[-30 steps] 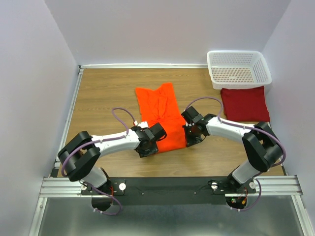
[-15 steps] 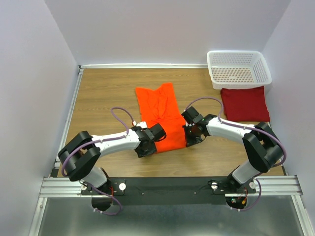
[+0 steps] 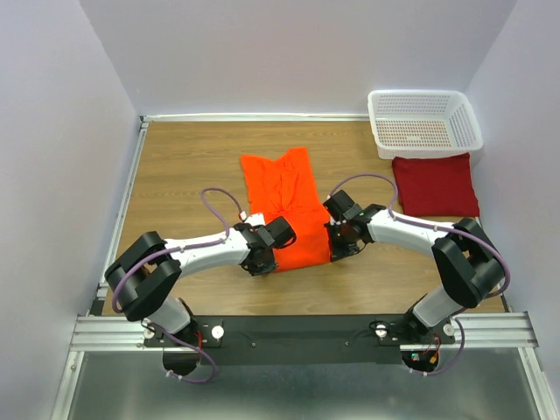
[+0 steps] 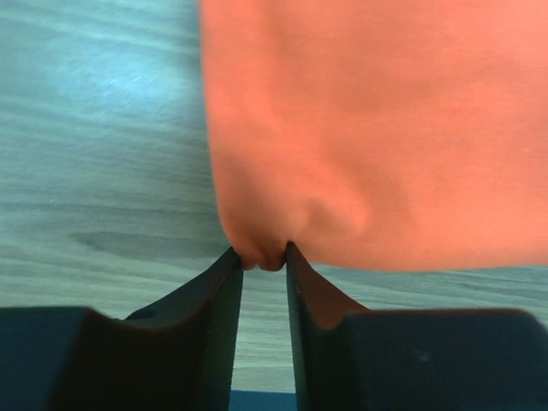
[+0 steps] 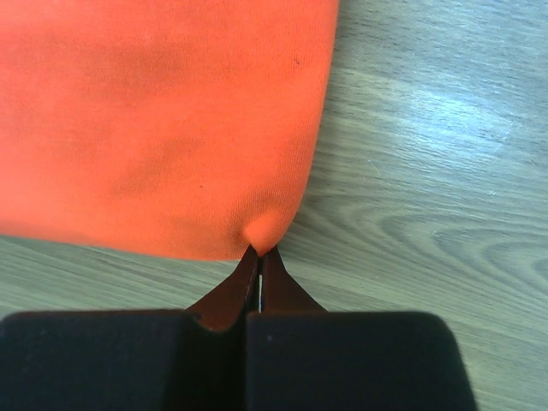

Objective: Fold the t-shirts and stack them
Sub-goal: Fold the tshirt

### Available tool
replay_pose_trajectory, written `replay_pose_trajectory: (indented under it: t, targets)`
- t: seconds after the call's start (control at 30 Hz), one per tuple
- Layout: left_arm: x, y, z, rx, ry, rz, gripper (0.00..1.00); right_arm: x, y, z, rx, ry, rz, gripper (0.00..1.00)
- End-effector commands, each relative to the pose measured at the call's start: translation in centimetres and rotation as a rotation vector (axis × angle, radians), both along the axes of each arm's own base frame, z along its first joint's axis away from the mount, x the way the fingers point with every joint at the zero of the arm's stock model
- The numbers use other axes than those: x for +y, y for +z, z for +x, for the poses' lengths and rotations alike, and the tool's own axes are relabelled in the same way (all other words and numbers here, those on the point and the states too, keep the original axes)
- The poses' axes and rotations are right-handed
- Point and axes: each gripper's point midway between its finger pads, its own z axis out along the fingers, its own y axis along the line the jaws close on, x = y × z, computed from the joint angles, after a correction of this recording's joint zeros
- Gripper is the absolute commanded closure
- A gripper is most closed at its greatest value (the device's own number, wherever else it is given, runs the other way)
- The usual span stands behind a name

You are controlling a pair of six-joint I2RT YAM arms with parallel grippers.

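The bright orange t-shirt (image 3: 289, 206) lies lengthwise on the wooden table, partly folded into a long strip. My left gripper (image 3: 271, 262) is at its near left corner; in the left wrist view the jaws (image 4: 261, 257) pinch a small bunch of the orange hem (image 4: 377, 128) at their tips. My right gripper (image 3: 332, 253) is at the near right corner, and in the right wrist view (image 5: 259, 253) it is shut tight on that corner of the orange cloth (image 5: 154, 111). The maroon t-shirt (image 3: 435, 184) lies as a folded rectangle at the right.
A white mesh basket (image 3: 424, 122) stands at the back right, just behind the maroon shirt. Purple walls close in the table on three sides. Bare wood (image 3: 184, 175) shows left of the orange shirt.
My left gripper has crept slightly toward the shirt's near left corner. The right arm and the shirt have barely moved.
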Motion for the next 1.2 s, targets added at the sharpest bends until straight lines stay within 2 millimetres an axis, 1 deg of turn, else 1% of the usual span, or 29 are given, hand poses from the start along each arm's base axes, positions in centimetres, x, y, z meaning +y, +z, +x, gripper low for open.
replay_pose_trajectory:
  t: [0.0,0.03,0.07,0.13,0.2,0.3,0.37,0.43,0.47,0.53,0.57,0.6,0.63,0.67,0.7,0.73,0.8,0.83,0.87,0.9,0.93,0.97,1.0,1.03,1.07,1.1,1.13,1.17]
  targets:
    - [1.1,-3.6,-0.7,0.053,-0.044,0.054,0.71,-3.1,-3.9,-3.8,0.127,0.033,-0.131,0.99]
    - [0.9,-4.0,-0.9,0.064,-0.051,0.045,0.73,-3.0,-3.9,-3.8,0.127,0.035,-0.126,0.99]
    - [0.9,-4.1,-1.0,0.068,-0.061,0.043,0.82,-2.9,-3.8,-3.7,0.127,0.036,-0.123,0.99]
    - [0.8,-4.6,-1.1,0.08,-0.072,0.044,0.89,-2.7,-3.7,-3.5,0.121,0.042,-0.118,0.99]
    - [0.7,-4.6,-1.0,0.079,-0.085,0.046,1.0,-2.6,-3.4,-3.2,0.108,0.044,-0.115,0.99]
    - [0.8,-4.1,-0.7,0.069,-0.099,0.066,1.0,-2.1,-2.4,-2.2,0.064,0.05,-0.104,0.99]
    - [0.8,-3.4,-0.8,0.074,-0.117,0.066,1.0,-2.2,-2.0,-2.7,0.088,0.057,-0.101,0.99]
    - [0.6,-2.8,-1.7,0.099,-0.151,0.034,1.0,-2.4,-1.6,-3.8,0.133,0.069,-0.101,0.99]
    - [0.4,-2.5,-2.9,0.14,-0.186,0.01,1.0,-3.2,-1.1,-4.9,0.159,0.079,-0.116,0.99]
    - [0.4,-1.8,-4.6,0.169,-0.233,-0.01,1.0,-4.2,-0.5,-6.1,0.185,0.085,-0.132,0.99]
    - [0.6,-0.6,-5.5,0.185,-0.257,-0.025,1.0,-5.1,0.1,-7.3,0.226,0.099,-0.159,0.99]
    - [0.2,0.1,-6.6,0.189,-0.299,-0.035,1.0,-5.3,1.1,-7.7,0.222,0.101,-0.147,0.99]
    - [0.1,1.1,-7.8,0.208,-0.329,-0.064,1.0,-5.3,2.1,-8.7,0.261,0.106,-0.129,0.99]
    - [-0.6,1.7,-9.1,0.24,-0.369,-0.1,1.0,-4.9,2.9,-9.2,0.275,0.106,-0.096,0.99]
    - [-1.5,2.6,-11.7,0.293,-0.447,-0.16,1.0,-4.4,4.3,-10.2,0.308,0.101,-0.044,0.99]
    - [-1.9,3.0,-13.0,0.318,-0.491,-0.183,1.0,-4.2,4.9,-10.6,0.328,0.096,-0.032,0.99]
    - [-2.4,3.8,-15.1,0.357,-0.532,-0.206,1.0,-4.1,6.1,-11.2,0.352,0.096,-0.014,0.99]
    - [-2.7,4.7,-16.2,0.376,-0.557,-0.223,1.0,-4.5,6.8,-11.9,0.37,0.092,-0.019,0.99]
    - [-3.1,5.3,-17.1,0.382,-0.588,-0.243,1.0,-4.3,7.6,-11.8,0.358,0.092,-0.01,0.99]
    - [-3.6,6.0,-17.5,0.381,-0.6,-0.273,1.0,-4.4,8.1,-11.8,0.354,0.086,-0.009,0.99]
    - [-4.3,6.9,-17.6,0.374,-0.598,-0.315,1.0,-4.3,8.8,-11.7,0.342,0.088,0.0,0.99]
    - [-5.2,8.3,-17.7,0.352,-0.612,-0.392,1.0,-3.9,10.0,-11.3,0.325,0.088,0.017,0.99]
    - [-5.5,9.0,-17.4,0.335,-0.6,-0.418,1.0,-3.6,10.9,-10.8,0.308,0.09,0.028,0.99]
    - [-5.5,10.1,-16.8,0.304,-0.611,-0.437,1.0,-3.9,11.5,-10.5,0.296,0.092,0.005,0.99]
    - [-5.4,10.6,-16.0,0.283,-0.602,-0.444,1.0,-3.8,11.9,-9.7,0.286,0.092,-0.019,0.99]
    - [-5.2,11.1,-14.2,0.248,-0.563,-0.445,1.0,-3.6,12.7,-8.6,0.252,0.092,-0.028,0.99]
    - [-5.3,12.4,-12.5,0.196,-0.543,-0.462,1.0,-2.9,14.3,-6.8,0.186,0.09,-0.019,0.99]
    - [-4.5,12.5,-11.1,0.154,-0.545,-0.435,1.0,-3.0,14.5,-5.1,0.148,0.07,-0.054,0.99]
